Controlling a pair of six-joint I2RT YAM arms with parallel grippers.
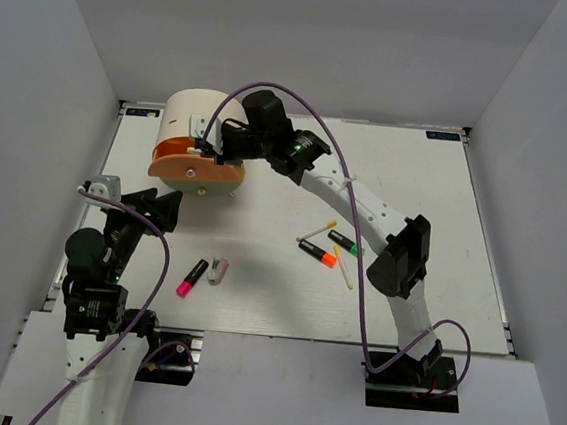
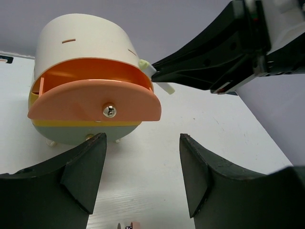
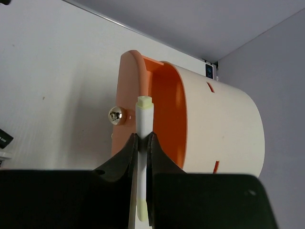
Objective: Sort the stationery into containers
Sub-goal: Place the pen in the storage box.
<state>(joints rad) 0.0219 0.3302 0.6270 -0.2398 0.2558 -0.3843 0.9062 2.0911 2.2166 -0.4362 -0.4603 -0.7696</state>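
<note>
right gripper [image 3: 144, 141] was clamped on one thin cream stick [image 3: 144, 114], holding it over the rim of the one orange drawer [image 3: 164, 109]. that drawer stood pulled out of the single cream cylindrical box [image 3: 224, 129]. one grey-green drawer [image 2: 71, 123] sat shut beneath it. left gripper [image 2: 142, 140] faced the box front, jaws apart, nothing between them.

counted on the table [image 1: 437, 187]:
- three highlighters: one pink-capped highlighter [image 1: 192, 278], one orange-capped highlighter [image 1: 317, 253], one green-capped highlighter [image 1: 342, 242].
- a second cream stick [image 1: 318, 230] and a third cream stick [image 1: 346, 274], both beside the orange and green pair.
- one stubby white-pink piece [image 1: 219, 271], just beside the pink-capped highlighter.
</note>
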